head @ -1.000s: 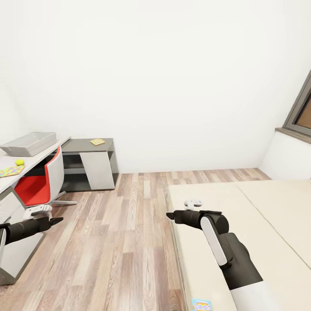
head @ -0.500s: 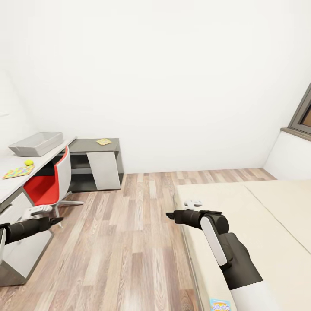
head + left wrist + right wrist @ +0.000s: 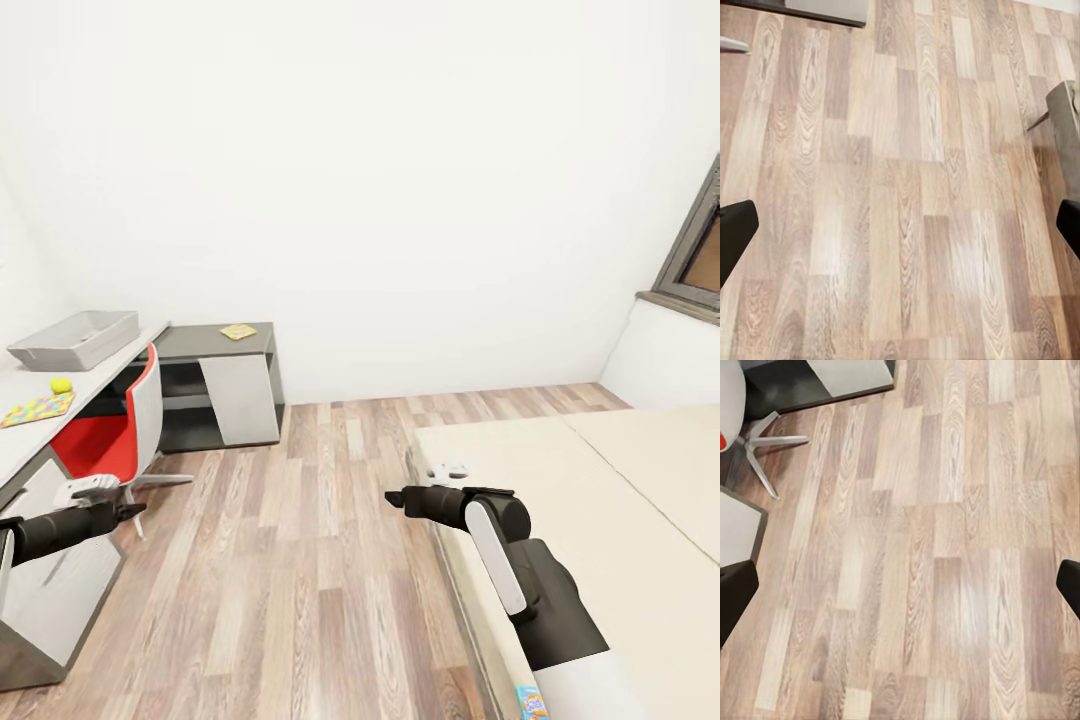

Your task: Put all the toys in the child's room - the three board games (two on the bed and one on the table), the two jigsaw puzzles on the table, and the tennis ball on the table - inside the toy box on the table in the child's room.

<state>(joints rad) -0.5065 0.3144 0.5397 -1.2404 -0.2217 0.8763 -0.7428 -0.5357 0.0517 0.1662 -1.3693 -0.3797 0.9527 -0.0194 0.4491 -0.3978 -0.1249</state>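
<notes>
Both arms reach forward over the wood floor [image 3: 300, 560], each hand empty. The left hand [image 3: 135, 510] hangs near the corner of the white surface [image 3: 25, 440]; in its wrist view its two dark fingertips [image 3: 735, 236] sit at opposite edges of the frame, jaws spread wide with only floor planks between them. The right hand [image 3: 392, 496] hangs beside the edge of the bed [image 3: 600, 520], and its wrist view shows the same wide spread, one fingertip [image 3: 735, 592] at each edge.

On the surface, at the far end, stands the grey toy box [image 3: 75, 338]. Nearer lies the tennis ball [image 3: 61, 385], just beside a jigsaw puzzle [image 3: 38, 408] lying flat. A red and white chair [image 3: 120, 425] is pushed against the surface. Beyond it stands a lower dark-topped cabinet [image 3: 215, 395] with a small flat yellow item [image 3: 238, 331] on top. A light blue board game [image 3: 532, 702] lies on the bed's near edge, partly hidden by the right arm.
</notes>
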